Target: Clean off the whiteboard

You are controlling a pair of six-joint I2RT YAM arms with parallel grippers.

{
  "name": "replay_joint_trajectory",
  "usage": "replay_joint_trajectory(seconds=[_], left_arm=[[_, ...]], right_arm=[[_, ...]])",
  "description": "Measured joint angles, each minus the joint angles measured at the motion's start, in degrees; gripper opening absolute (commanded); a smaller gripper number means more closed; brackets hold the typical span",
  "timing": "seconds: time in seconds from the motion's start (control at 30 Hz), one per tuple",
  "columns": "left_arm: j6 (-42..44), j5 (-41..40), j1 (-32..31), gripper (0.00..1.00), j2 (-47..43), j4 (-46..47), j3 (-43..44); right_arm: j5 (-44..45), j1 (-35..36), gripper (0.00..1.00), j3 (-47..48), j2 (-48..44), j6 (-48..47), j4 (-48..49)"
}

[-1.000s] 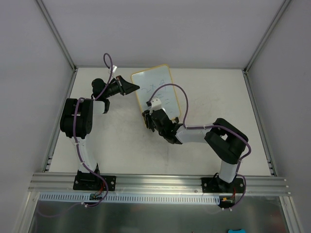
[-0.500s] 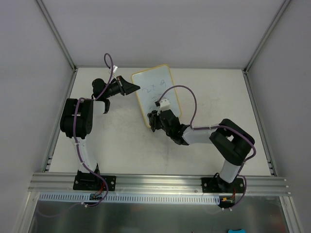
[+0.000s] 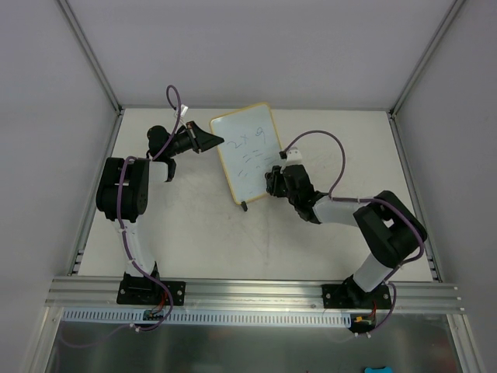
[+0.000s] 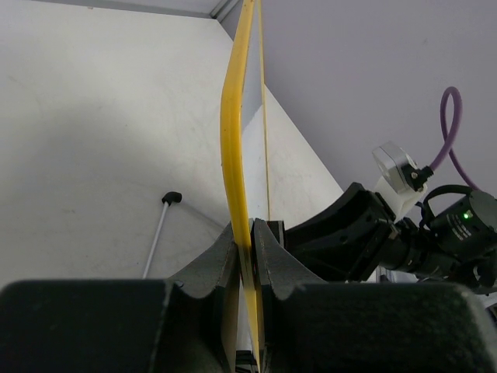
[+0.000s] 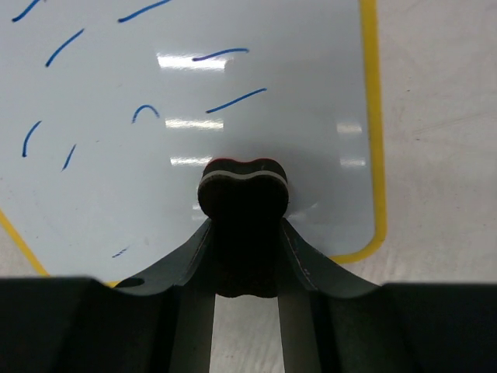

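The whiteboard (image 3: pixel 247 154), white with a thin yellow frame and blue handwriting, stands tilted at the back centre of the table. My left gripper (image 3: pixel 213 141) is shut on its left yellow edge (image 4: pixel 235 155). My right gripper (image 3: pixel 276 180) is shut on a small black eraser (image 5: pixel 242 225), which presses on the board's face (image 5: pixel 155 116) near its lower right corner. Blue strokes show above and left of the eraser. One black foot (image 3: pixel 244 207) shows at the board's near corner.
A thin white leg with a black foot props the board from behind. Grey walls and aluminium posts close in the table's back and sides. An aluminium rail (image 3: pixel 248 291) runs along the near edge.
My right gripper with the eraser has swept from the board's lower left corner rightward across its bottom to the lower right. The left gripper and the board have stayed still.
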Motion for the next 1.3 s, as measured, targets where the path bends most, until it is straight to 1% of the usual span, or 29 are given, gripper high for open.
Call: replay_joint_trajectory(seconds=[0.17, 0.5, 0.8, 1.17, 1.3], left_arm=[[0.0, 0.0, 0.0, 0.00, 0.0, 0.0, 0.0], [0.0, 0.0, 0.0, 0.00, 0.0, 0.0, 0.0], [0.0, -0.6, -1.1, 0.00, 0.0, 0.0, 0.0], [0.0, -0.7, -1.1, 0.00, 0.0, 0.0, -0.2], [0.0, -0.7, -1.1, 0.00, -0.3, -0.1, -0.5]], right_arm=[[-2.0, -3.4, 0.00, 0.0, -0.5, 0.0, -0.7], [-4.7, -5.6, 0.00, 1.0, -0.5, 0.2, -2.2], [-6.0, -11.0, 0.00, 3.9, -0.5, 0.2, -5.8], [-7.3, -11.7, 0.00, 5.7, 0.1, 0.1, -7.9], [-6.3, -10.0, 0.00, 5.7, 0.7, -0.2, -7.4]])
